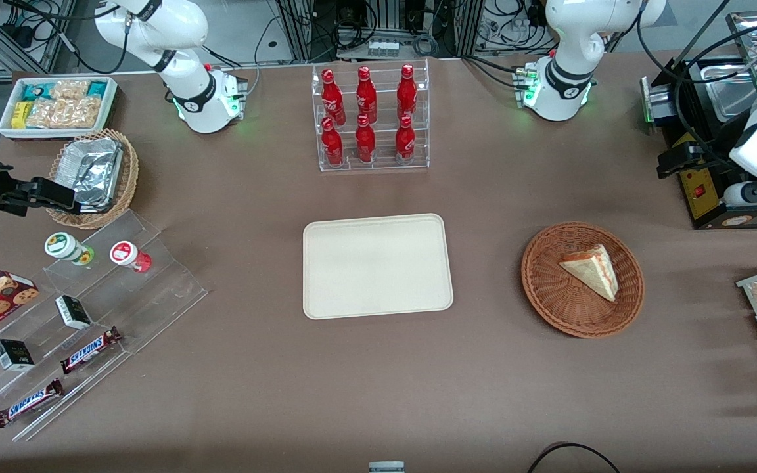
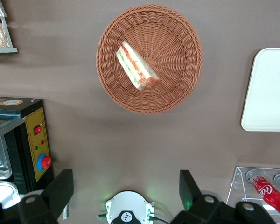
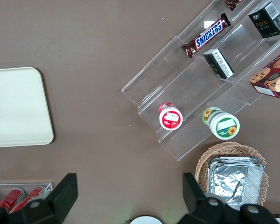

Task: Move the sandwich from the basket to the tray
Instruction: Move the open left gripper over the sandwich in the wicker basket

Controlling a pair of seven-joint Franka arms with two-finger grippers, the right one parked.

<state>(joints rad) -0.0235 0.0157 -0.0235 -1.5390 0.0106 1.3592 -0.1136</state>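
Lying in the basket (image 2: 149, 58), the sandwich (image 2: 136, 66) sits well apart from the spread hand (image 2: 126, 189).

Front view overlooks the table; both wrist views share the tray (image 1: 377, 265)

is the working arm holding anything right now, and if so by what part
Nothing is held. The gripper is open, high above the table with bare space between its fingers. The sandwich lies untouched in the basket, and the tray holds nothing.
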